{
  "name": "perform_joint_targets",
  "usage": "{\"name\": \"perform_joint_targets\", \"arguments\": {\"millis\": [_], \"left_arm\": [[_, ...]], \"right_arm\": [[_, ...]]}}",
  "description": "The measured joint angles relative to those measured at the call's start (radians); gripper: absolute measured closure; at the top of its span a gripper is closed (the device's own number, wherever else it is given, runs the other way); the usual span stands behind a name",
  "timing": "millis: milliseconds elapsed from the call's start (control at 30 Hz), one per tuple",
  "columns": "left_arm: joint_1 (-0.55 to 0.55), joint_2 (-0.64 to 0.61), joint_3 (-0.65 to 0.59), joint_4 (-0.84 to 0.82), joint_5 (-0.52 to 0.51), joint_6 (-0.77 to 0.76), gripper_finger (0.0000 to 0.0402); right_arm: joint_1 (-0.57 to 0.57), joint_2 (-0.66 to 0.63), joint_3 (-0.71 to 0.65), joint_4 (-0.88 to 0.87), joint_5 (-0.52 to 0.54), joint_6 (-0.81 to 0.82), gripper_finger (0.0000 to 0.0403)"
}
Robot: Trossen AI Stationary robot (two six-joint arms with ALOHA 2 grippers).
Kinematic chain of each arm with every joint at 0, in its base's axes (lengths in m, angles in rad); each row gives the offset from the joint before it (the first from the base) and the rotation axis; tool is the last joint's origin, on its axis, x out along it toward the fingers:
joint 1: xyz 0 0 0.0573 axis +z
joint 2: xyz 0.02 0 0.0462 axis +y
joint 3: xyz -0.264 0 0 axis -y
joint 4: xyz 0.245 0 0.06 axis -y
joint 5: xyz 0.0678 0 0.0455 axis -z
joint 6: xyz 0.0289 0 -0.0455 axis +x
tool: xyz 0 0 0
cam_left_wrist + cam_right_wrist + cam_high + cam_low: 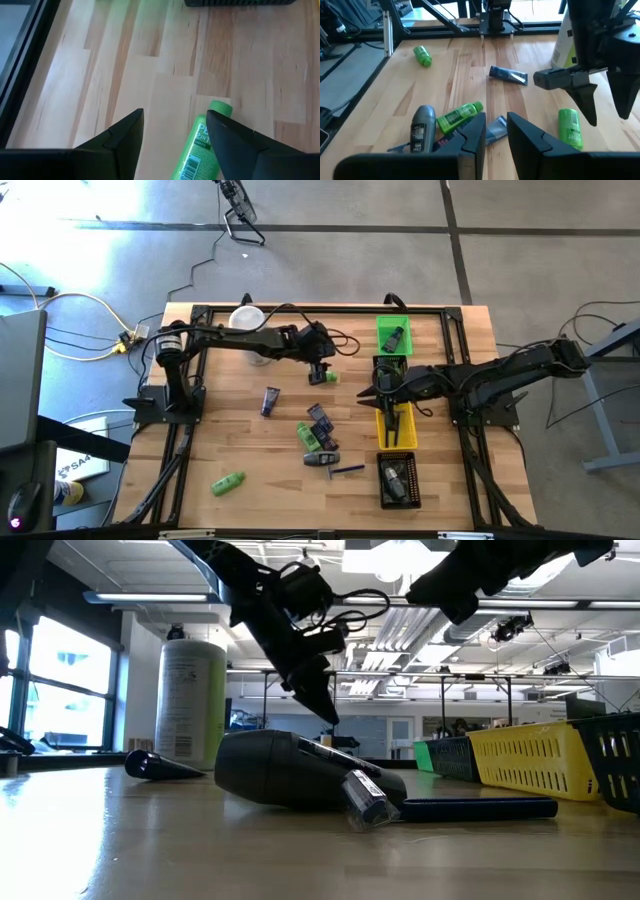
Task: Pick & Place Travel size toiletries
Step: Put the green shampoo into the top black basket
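1. A green mini bottle (200, 150) lies flat on the wooden surface (240, 440), right beneath the left gripper (321, 374). In the left wrist view its capped end shows between the two fingers, nearer one of them, and its lower part is cut off by the picture's edge.
2. The left jaws stand partly open above it, holding nothing; whether they touch the bottle is unclear.
3. More toiletries lie in a loose cluster mid-surface: another green bottle (459, 115), a dark grey tube (421, 128), a blue-purple tube (270, 400) and a thin dark stick (347, 470). A lone green bottle (228, 483) lies well apart, toward the left front corner.
4. The right gripper (366, 392) hovers just beside the yellow bin (396, 427), its jaws narrowly apart and empty.
5. A green bin (393, 335) and a black bin (398, 481) each hold dark items, too small to identify.
6. A pale canister (192, 703) stands upright near the left arm.
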Motion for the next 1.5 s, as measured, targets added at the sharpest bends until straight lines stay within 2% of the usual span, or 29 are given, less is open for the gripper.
{"name": "perform_joint_targets", "arguments": {"millis": [167, 400, 800, 1500], "left_arm": [[0.001, 0.000, 0.000, -0.030, 0.002, -0.011, 0.0159], [0.000, 0.001, 0.000, -0.074, 0.084, 0.014, 0.0121], [0.002, 0.145, -0.002, -0.070, 0.091, 0.015, 0.0119], [0.006, 0.155, 0.001, -0.085, 0.113, 0.006, 0.0124]], "right_arm": [[0.000, 0.000, 0.000, -0.003, 0.000, -0.001, 0.0333], [0.000, 0.000, 0.000, -0.003, -0.001, -0.001, 0.0333], [0.000, 0.000, 0.000, -0.005, -0.002, -0.001, 0.0333], [0.000, 0.000, 0.000, -0.005, -0.001, -0.001, 0.0333]]}}
